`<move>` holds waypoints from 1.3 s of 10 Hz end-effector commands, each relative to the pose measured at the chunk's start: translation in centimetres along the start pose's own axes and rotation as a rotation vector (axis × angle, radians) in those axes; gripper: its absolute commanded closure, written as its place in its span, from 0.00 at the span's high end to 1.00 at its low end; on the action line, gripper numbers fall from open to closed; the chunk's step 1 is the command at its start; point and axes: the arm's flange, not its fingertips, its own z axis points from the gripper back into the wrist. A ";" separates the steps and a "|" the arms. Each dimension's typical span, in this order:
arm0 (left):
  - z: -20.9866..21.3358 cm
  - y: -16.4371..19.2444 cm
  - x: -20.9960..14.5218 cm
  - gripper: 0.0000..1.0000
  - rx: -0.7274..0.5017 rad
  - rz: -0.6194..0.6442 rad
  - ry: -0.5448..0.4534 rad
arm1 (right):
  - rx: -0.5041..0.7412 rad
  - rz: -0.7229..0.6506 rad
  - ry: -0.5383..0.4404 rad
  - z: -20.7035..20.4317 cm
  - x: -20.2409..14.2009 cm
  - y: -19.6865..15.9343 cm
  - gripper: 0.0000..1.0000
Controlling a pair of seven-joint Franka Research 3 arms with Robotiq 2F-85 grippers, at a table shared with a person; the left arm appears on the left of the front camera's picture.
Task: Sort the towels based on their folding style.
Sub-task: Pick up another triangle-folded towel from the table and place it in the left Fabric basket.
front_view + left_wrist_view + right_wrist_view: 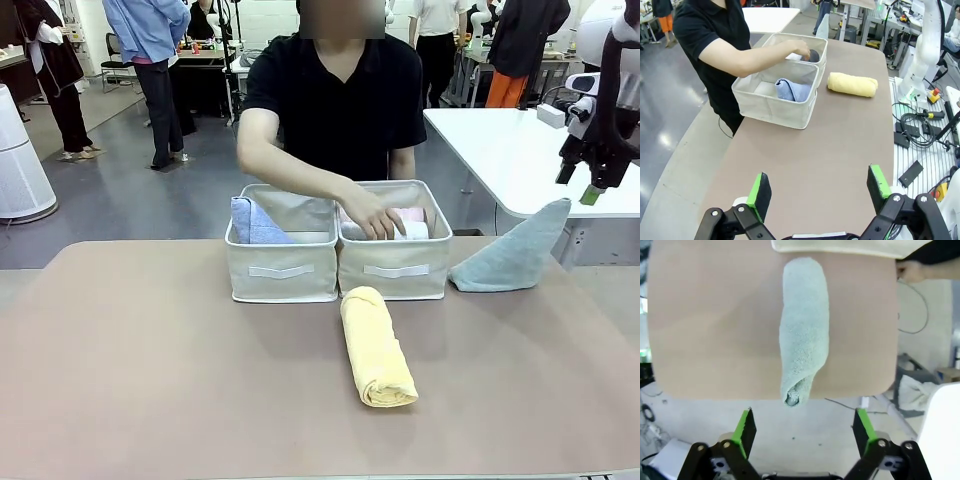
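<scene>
A yellow rolled towel lies on the table in front of the two beige bins. The left bin holds a lavender-blue folded towel. In the right bin a person's hand rests on pink and white rolls. A pale teal-grey pointed fold leans at the table's right edge. My right gripper hangs open above it; the right wrist view looks down on that towel past the open gripper. My left gripper is open and holds nothing, far from the bins and the yellow roll.
The person stands at the far side with an arm reaching into the farther bin. A white table stands behind on the right. Bare tabletop stretches across the front and left. Cables and boxes lie beside the table.
</scene>
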 end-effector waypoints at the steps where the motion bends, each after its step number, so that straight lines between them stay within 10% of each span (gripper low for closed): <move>1: 0.0 -0.3 0.1 1.00 -0.003 -0.003 -0.006 | -0.016 -0.019 -0.018 -0.1 -0.2 -0.1 1.00; 13: 0.0 -0.3 0.1 1.00 -0.003 -0.003 -0.006 | -0.025 0.152 0.036 -4.6 3.5 1.8 1.00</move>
